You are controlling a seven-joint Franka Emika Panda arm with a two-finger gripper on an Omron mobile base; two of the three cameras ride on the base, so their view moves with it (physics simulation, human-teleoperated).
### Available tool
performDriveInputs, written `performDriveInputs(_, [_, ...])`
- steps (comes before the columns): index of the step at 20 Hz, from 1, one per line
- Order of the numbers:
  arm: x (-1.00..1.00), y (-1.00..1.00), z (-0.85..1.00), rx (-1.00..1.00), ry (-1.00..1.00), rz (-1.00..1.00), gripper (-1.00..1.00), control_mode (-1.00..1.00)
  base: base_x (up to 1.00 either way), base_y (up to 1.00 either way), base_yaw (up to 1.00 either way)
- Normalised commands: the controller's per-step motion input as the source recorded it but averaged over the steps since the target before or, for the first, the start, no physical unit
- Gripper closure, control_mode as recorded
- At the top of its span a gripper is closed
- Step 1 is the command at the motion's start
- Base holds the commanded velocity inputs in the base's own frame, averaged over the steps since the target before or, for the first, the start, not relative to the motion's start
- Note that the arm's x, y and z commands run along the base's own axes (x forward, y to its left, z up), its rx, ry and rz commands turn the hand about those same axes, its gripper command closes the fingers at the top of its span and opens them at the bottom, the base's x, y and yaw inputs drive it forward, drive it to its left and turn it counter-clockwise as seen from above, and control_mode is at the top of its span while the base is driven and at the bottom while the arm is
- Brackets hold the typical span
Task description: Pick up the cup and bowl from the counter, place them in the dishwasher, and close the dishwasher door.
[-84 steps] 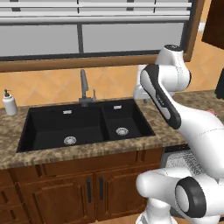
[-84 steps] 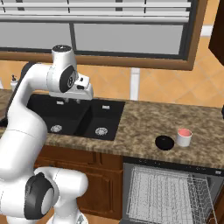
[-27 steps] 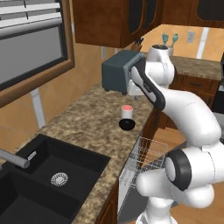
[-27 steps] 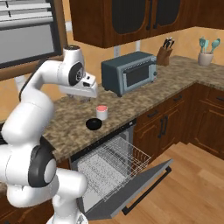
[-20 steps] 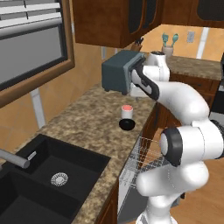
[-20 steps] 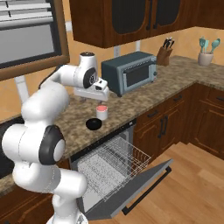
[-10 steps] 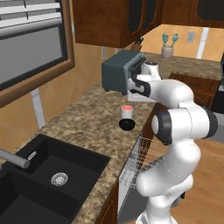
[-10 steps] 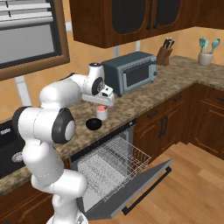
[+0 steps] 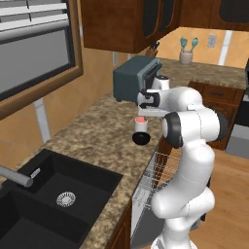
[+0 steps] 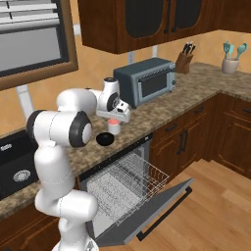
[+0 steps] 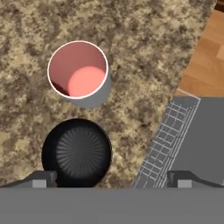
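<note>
The reddish-pink cup [image 11: 78, 70] stands upright on the speckled counter [image 11: 144, 52], with the glossy black bowl [image 11: 76, 153] right beside it. My gripper [image 11: 113, 177] hangs open just above them, its fingertips [image 11: 41, 178] spread wide with nothing between. In the base views the hand hovers over the cup [image 9: 141, 124] [image 10: 114, 128] and the bowl [image 9: 141, 138] [image 10: 104, 138]. My gripper [image 10: 116, 119] sits close over the cup's rim. Below the counter edge the dishwasher [image 10: 125, 184] shows its white wire rack, and the dishwasher door [image 10: 159, 211] lies folded down, open.
A grey-blue toaster oven [image 10: 145, 81] stands on the counter just behind the cup. A knife block [image 10: 185, 62] and a utensil holder [image 10: 229, 63] sit farther along. The black sink [image 9: 53, 194] lies to the left. The open door juts out over the wood floor [image 10: 215, 196].
The base view swung from the sink to the dishwasher stretch of counter. Over the last second the arm folded in and the hand came down over the cup and bowl, jaws still open.
</note>
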Motion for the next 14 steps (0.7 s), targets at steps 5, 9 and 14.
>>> performDriveInputs(5, [0.54, 0.00, -0.28, 0.02, 0.00, 0.00, -1.00, -1.00, 0.00, 0.00, 0.00])
performDriveInputs(9, [0.58, -0.05, -0.26, 0.02, 0.00, 0.00, -1.00, -1.00, 0.00, 0.00, 0.00])
performDriveInputs(14, [0.49, -0.12, -0.29, 0.02, 0.00, -0.01, -1.00, -1.00, 0.00, 0.00, 0.00])
